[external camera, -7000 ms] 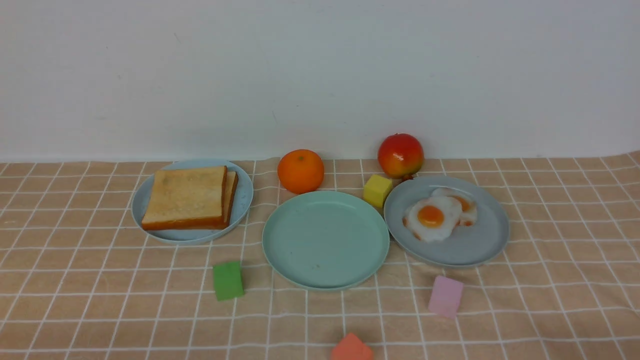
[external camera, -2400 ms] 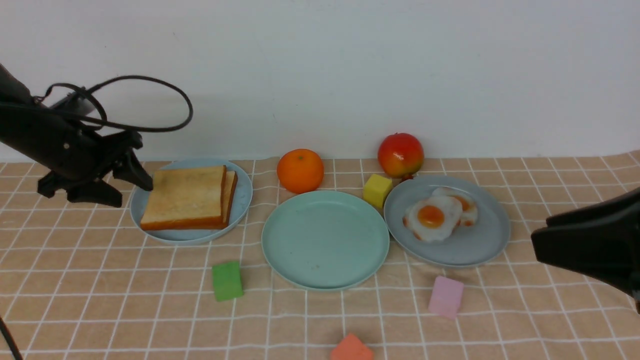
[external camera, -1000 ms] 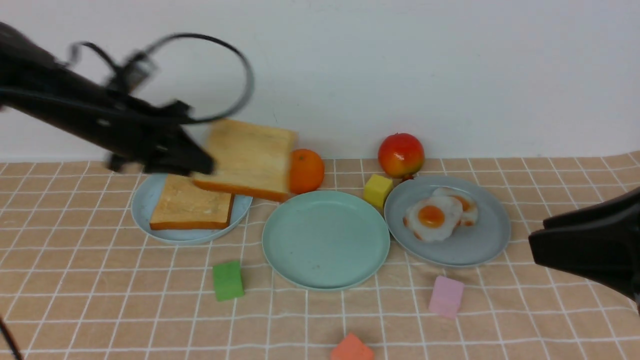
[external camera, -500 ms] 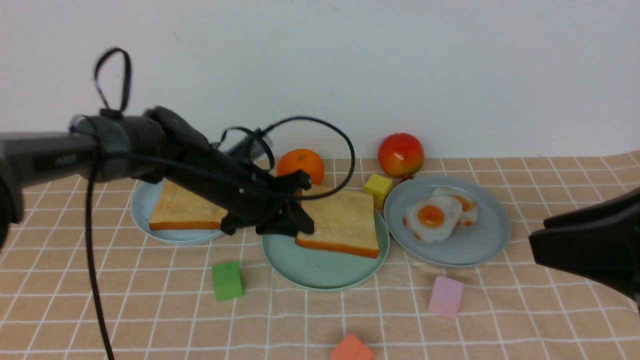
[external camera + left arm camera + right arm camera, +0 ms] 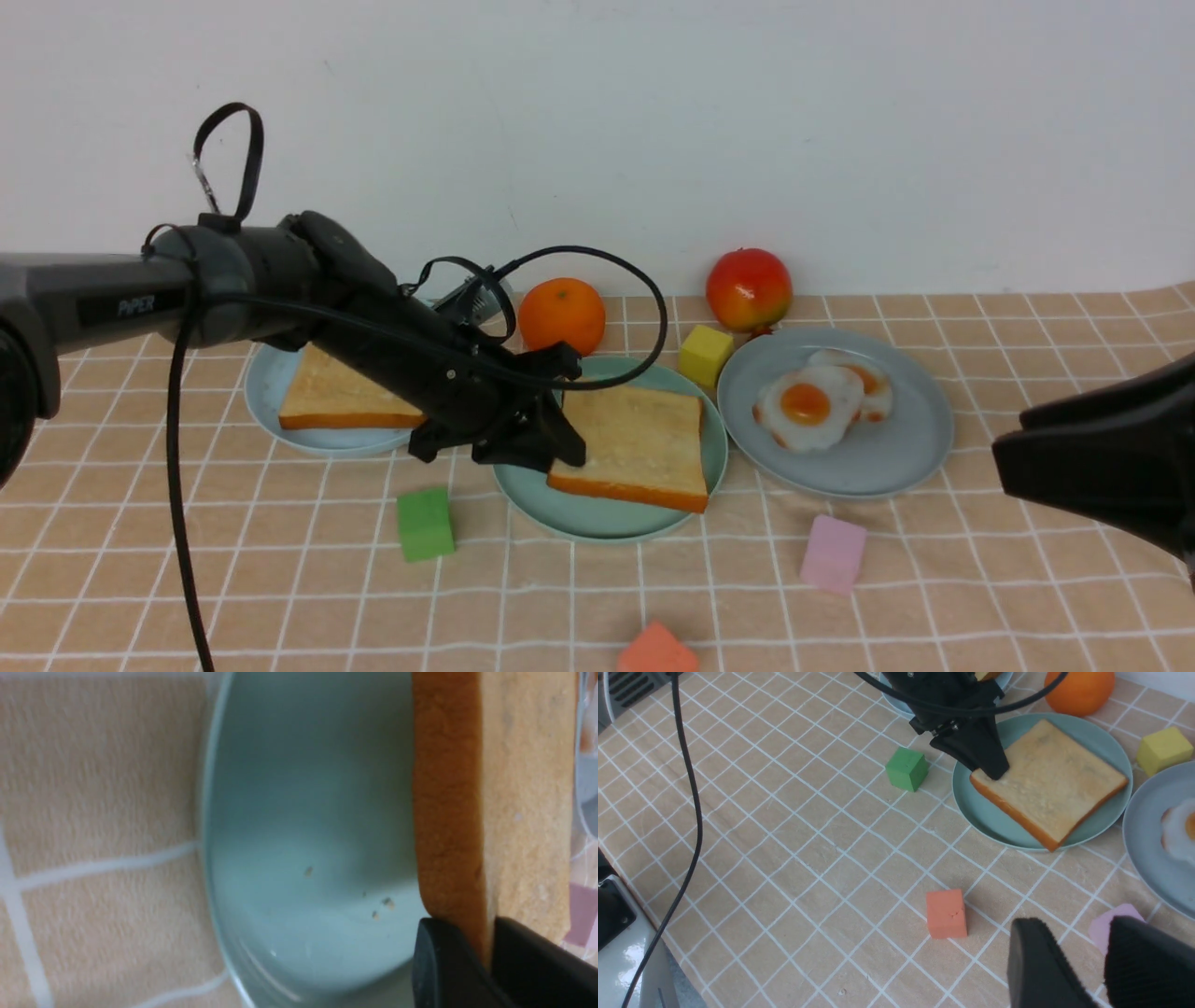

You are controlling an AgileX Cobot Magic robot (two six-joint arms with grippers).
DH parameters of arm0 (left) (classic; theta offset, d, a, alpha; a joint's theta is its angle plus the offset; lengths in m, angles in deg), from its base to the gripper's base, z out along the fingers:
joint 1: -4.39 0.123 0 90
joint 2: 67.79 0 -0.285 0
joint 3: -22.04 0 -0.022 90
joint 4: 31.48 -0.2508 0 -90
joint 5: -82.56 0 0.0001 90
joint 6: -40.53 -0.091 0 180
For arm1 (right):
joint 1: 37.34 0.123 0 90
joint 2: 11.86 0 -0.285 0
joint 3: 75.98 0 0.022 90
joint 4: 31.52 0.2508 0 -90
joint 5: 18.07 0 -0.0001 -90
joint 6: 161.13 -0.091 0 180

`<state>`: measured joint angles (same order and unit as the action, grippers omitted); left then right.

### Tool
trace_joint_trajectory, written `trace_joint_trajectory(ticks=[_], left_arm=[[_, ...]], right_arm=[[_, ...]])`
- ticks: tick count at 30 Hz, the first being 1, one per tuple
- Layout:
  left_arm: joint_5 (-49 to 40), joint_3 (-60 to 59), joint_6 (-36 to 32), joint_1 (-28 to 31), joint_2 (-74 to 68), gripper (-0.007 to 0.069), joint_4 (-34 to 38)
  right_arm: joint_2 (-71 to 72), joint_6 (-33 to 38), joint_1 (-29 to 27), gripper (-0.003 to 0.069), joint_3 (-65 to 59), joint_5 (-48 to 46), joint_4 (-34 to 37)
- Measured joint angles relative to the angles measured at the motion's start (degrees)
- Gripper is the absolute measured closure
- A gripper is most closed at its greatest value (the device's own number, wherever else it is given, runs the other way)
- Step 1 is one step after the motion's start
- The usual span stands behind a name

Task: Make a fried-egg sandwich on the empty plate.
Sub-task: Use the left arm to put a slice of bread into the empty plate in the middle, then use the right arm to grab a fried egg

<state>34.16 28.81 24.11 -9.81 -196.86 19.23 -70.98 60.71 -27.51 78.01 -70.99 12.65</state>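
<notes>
Now that the toast slice (image 5: 635, 443) is down on the mint-green plate (image 5: 597, 525), the base layer is as good as placed. The left fingers (image 5: 558, 446) stay clamped on its left edge. Wrist view shows that edge pinched between them, seemingly just off the plate floor. It sits toward the plate's right side, near corner at the rim.

Vs half a second ago: same grip, slice lower and flatter. Vs seven seconds ago: that plate was bare and both slices were stacked on the pale blue plate (image 5: 266, 383). Only the second toast slice (image 5: 345, 397) remains there.

The fried egg (image 5: 808, 406) is unmoved on the grey-blue plate (image 5: 878, 471). The right fingers (image 5: 1041, 966) are slightly parted, empty, hovering over the counter (image 5: 1027, 355) near the pink cube (image 5: 831, 553).

Likely next: release, then egg.
</notes>
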Motion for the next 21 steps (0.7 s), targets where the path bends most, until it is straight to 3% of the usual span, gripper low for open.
trace_joint_trajectory(ticks=[6, 9, 16, 21], left_arm=[[-0.28, 0.00, 7.02, 0.00, 0.04, 0.0405, -6.15], [0.34, 0.00, 11.11, 0.00, 0.06, 0.0306, -9.21], [1.98, 0.34, 11.85, 0.00, 1.29, 0.0135, -10.36], [0.07, 4.54, 10.98, 0.00, 3.28, 0.0085, -11.17]], right_arm=[[0.00, 0.00, 0.00, 0.0418, 0.00, 0.04, 0.00], [0.00, 0.00, 0.00, 0.0418, 0.00, 0.04, 0.00], [0.00, 0.00, 0.00, 0.0418, 0.00, 0.29, 0.35], [0.00, -0.18, 0.00, 0.0418, 0.00, 2.05, 0.53]])
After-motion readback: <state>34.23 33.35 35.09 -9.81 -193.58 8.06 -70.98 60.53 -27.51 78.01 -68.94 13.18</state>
